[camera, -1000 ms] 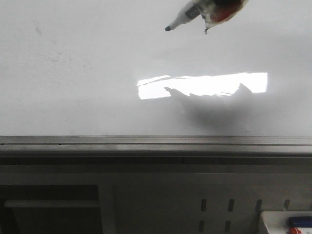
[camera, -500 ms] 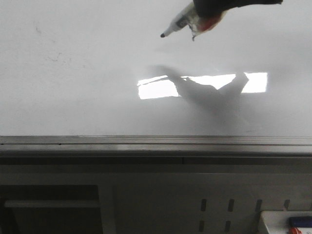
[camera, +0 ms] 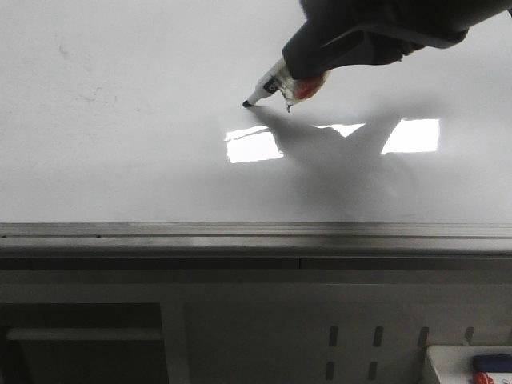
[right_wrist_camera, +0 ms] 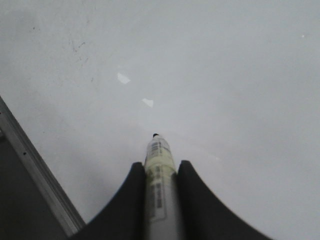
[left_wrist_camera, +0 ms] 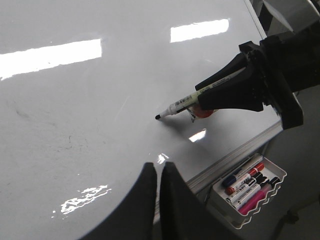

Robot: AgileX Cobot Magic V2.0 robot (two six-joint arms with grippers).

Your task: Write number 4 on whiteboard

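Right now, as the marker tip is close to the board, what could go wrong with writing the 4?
1. The right gripper holds the marker steeply slanted; pressing on the whiteboard could make it slip between the fingers.
2. No stroke shows yet, and tip contact cannot be confirmed; the line could skip.
3. Old smudges could blur thin strokes.

Front view facing whiteboard (camera: 120, 160), wrist views close

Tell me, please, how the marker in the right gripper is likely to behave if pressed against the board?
The marker looks slim and rigid, so it probably won't bend. The whiteboard is glossy, so the tip may skid. Held only between the right gripper fingers, it might pivot.
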